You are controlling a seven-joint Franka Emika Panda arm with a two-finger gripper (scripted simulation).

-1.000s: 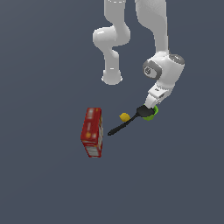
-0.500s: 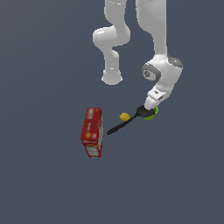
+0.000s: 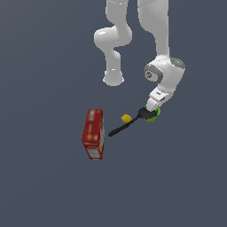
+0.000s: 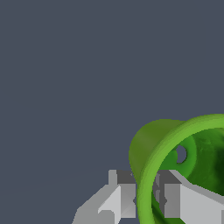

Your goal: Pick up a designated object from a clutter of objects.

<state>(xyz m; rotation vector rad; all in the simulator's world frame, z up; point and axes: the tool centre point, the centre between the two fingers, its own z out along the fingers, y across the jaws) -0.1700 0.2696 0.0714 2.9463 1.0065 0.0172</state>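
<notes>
The exterior camera is looking down from high above and well back, taking in part of the arm [image 3: 165,75], its base at about 12 o'clock, and the clutter on the grey floor. From the cup [image 3: 153,116], the spatula [image 3: 127,123] is running out toward 8 o'clock, with the lump [image 3: 126,118] beside its handle and the box [image 3: 92,134] farther out the same way. The wrist camera is sitting very close behind the gripper [image 4: 146,197], facing along its fingers [image 4: 122,197], so the cup [image 4: 183,162] is filling one corner and bare floor the rest. The two views are sharing only the cup, the gripper and the floor just beside them.
</notes>
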